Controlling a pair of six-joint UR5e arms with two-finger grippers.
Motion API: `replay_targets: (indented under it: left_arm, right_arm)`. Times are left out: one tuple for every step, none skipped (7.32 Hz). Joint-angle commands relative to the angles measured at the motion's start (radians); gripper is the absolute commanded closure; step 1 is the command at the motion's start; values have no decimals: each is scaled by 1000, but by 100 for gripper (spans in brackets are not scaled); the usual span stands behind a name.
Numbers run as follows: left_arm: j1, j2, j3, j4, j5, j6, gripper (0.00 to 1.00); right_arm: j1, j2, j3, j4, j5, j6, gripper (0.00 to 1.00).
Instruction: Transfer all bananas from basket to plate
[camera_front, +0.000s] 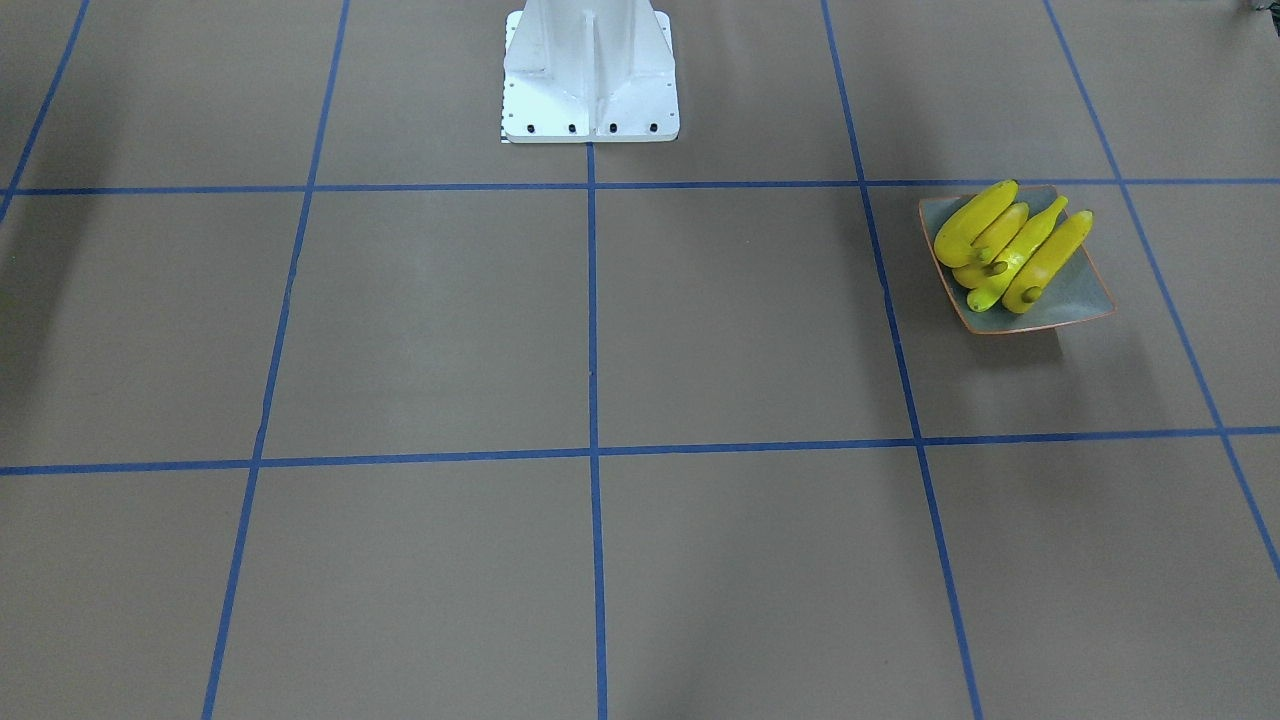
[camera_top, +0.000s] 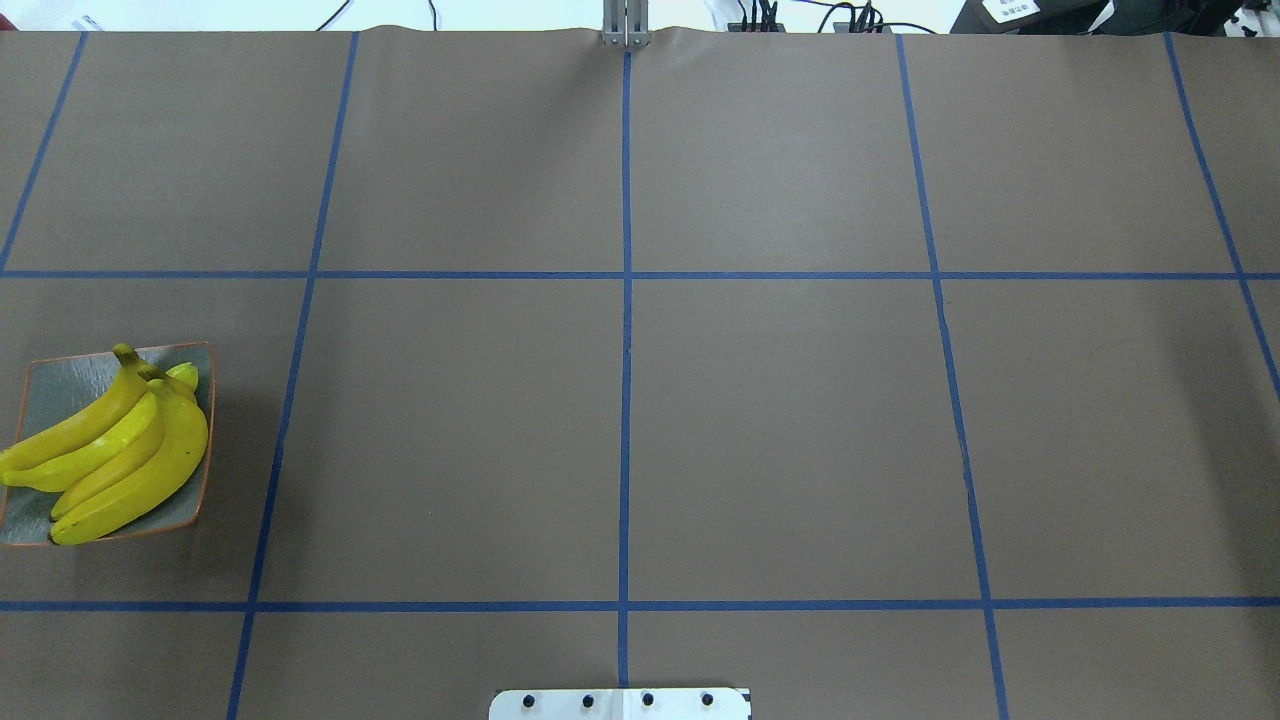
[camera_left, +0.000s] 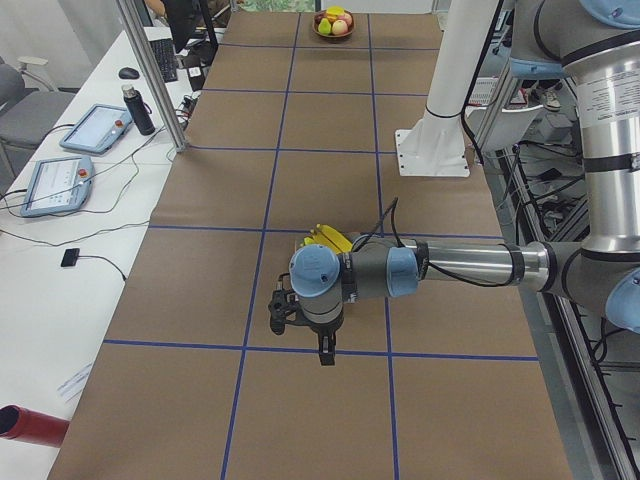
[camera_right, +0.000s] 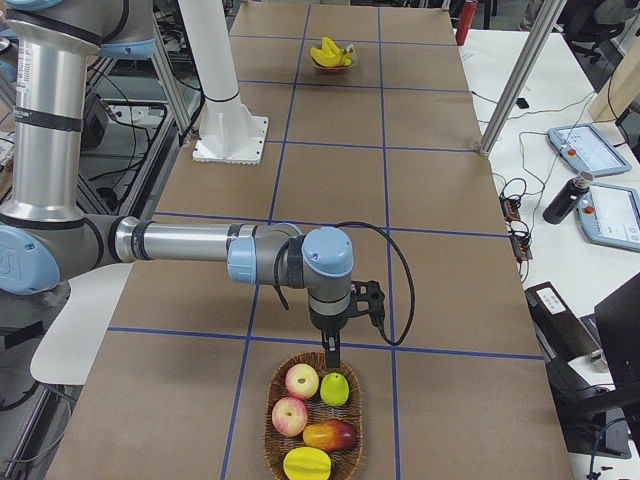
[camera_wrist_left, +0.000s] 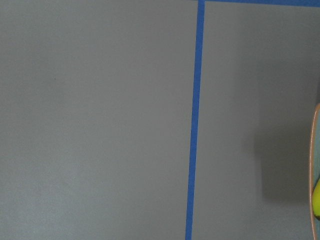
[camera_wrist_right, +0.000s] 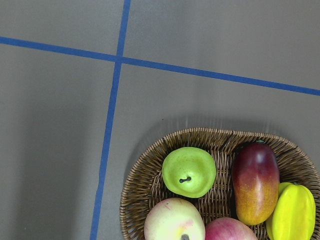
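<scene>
All four bananas (camera_front: 1010, 255) are lying side by side on the grey-green plate (camera_front: 1075, 305), over on my left end of the bench (camera_top: 780, 430), with their tips poking out past the orange rim. My left end effector (camera_left: 324, 352) hangs well above the brown paper just beside that plate. It only shows from the side camera, so I honestly can't tell how far apart the fingers are, but nothing's in them. My left wrist cam just catches a sliver of the plate's rim and a bit of yellow. My right end effector (camera_right: 330, 352) points down at the near edge of the wicker basket (camera_right: 275, 420) at the other end, and it's empty too, though I can't tell how far apart its fingers are either. The basket holds a green pear (camera_wrist_right: 189, 171), a mango (camera_wrist_right: 255, 182), a starfruit (camera_wrist_right: 293, 211) and two reddish apples (camera_wrist_right: 174, 220).
</scene>
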Motion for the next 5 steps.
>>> replay_targets:
  left_arm:
    - [-1,-7,-43,0,8,-5,0]
    - [-1,-13,-57,-1,8,-5,0]
    - [-1,-22,-56,0,9,-3,0]
    - [-3,-22,-60,-1,22,-3,0]
    - [-3,-25,-64,-1,29,-5,0]
  right_arm:
    - [0,-42,-1,0,-4,1,0]
    - [0,-68,8,0,-4,1,0]
    - [0,-90,3,0,-5,0,0]
    - [2,-98,5,0,-5,-2,0]
    - [2,-99,10,0,-5,-2,0]
